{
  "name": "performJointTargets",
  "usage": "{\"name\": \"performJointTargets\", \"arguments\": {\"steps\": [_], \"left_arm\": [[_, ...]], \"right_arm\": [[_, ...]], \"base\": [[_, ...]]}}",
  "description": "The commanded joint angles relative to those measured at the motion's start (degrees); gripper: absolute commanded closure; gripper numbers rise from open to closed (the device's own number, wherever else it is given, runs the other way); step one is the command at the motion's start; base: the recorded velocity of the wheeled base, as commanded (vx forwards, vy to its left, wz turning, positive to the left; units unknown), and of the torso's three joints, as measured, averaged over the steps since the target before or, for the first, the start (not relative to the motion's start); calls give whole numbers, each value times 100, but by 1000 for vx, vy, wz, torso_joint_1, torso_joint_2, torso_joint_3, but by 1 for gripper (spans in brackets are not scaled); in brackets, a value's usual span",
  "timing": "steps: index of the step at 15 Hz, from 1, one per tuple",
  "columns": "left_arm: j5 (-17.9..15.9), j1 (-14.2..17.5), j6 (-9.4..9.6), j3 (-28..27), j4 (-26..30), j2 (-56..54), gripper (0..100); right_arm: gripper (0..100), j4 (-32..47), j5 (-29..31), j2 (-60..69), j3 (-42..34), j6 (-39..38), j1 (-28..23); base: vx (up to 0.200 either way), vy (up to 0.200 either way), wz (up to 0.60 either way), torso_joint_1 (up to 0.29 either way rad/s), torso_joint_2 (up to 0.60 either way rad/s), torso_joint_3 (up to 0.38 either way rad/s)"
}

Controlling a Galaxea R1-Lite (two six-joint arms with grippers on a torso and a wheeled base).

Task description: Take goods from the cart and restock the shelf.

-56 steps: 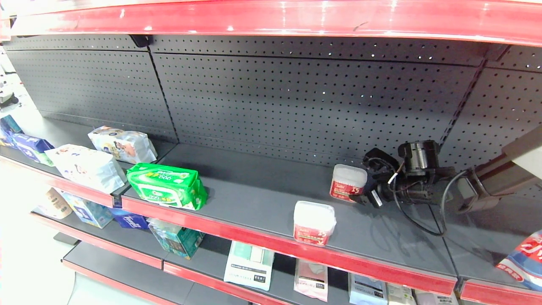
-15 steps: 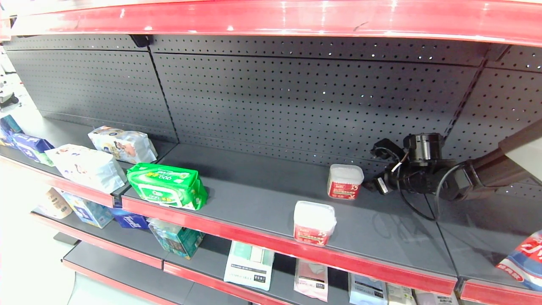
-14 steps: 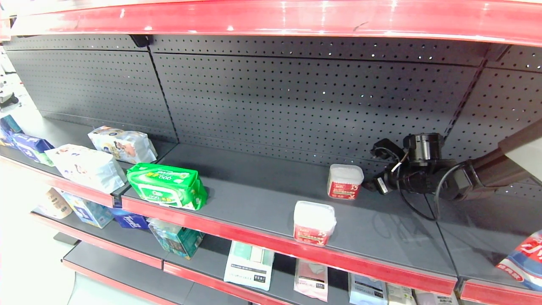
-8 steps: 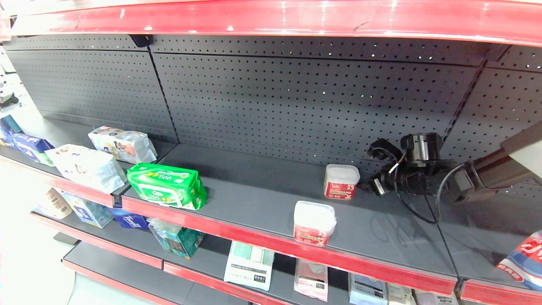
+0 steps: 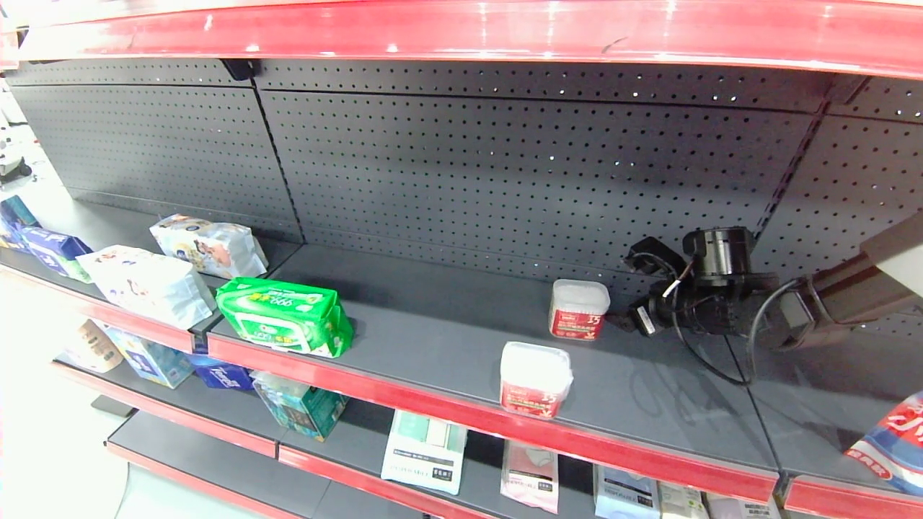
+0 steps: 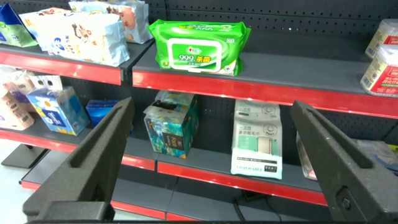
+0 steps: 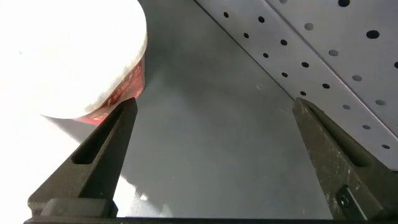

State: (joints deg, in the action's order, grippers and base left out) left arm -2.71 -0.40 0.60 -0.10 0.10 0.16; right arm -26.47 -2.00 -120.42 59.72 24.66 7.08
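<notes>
**Rear tub [image 5: 578,310] stands on the shelf [image 5: 433,339]**

Left gripper [image 6: 208,155] gapes wide and empty, facing the green wipes pack [image 6: 198,47]. Rightward, a front tub [image 5: 535,378] sits at the shelf's edge. Right gripper [image 7: 214,124] hangs just beside the rear tub, jaws wide.

The green wipes pack [image 6: 198,46] on the shelf [image 5: 447,339] has a white-edged front label with large white numerals, small characters around them and a smaller white number in one corner. The front tub [image 5: 535,379] and the rear tub [image 5: 579,310] each wear a red band with a white two-digit number and finer print that is too small to read. On the shelf below, the white pouch [image 6: 257,138] carries small lines of text and a dark tag. The red and blue bag [image 5: 890,443] shows big white letters, cut off at the picture's edge.
</notes>
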Motion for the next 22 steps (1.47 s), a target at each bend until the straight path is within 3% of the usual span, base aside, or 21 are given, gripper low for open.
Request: {"name": "performJointTargets", "arguments": {"steps": [1,7,22], "left_arm": [[-2,-4,2,1,-1,2,0],[-2,5,2,1,-1,2,0],[-2,-4,2,1,-1,11,0]], "right_arm": [[0,1,-2,62,-57,4,12],[0,-8,15,352,-514,-5,39],[0,-17,130,3297,-2448,-1034,733]], "base": [[0,0,0,0,0,0],[0,0,0,0,0,0],[0,0,0,0,0,0]]}}
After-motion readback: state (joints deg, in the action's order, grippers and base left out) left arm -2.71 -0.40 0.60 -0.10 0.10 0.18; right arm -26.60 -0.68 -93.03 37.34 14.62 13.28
